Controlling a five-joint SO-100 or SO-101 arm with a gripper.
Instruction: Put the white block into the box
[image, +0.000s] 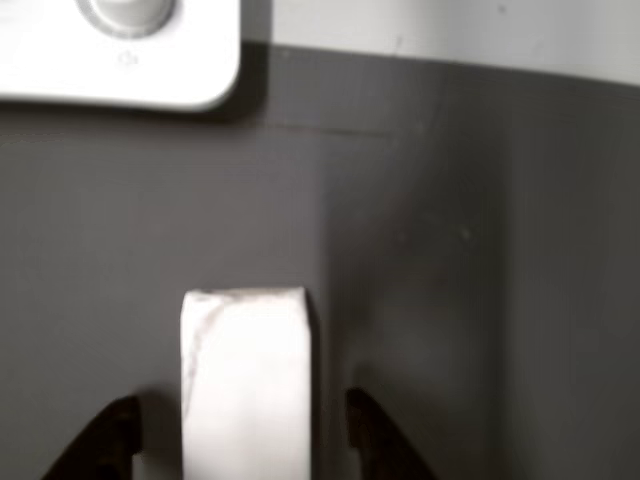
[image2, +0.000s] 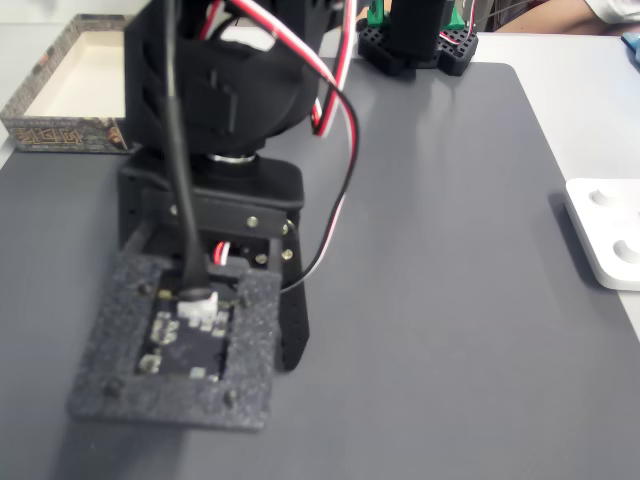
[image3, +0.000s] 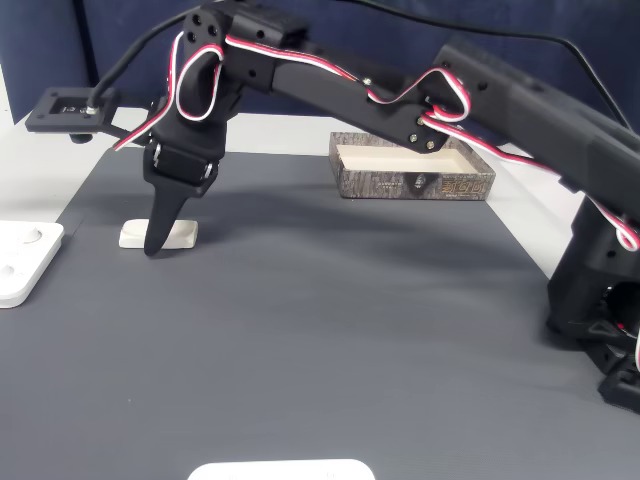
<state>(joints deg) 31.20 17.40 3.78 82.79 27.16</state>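
Looking close up, we see our tool (image: 240, 435) spread wide, one black finger on each side of the white block (image: 247, 380) lying on the grey counter (image: 480, 280). Farther back sits the box (image3: 412, 170), well apart.

Arm stretched way out across the table, wrist bent down, gripper (image3: 160, 240) pointing down at a slant. Fingers (image: 100, 440) spread apart, tips low near the mat.
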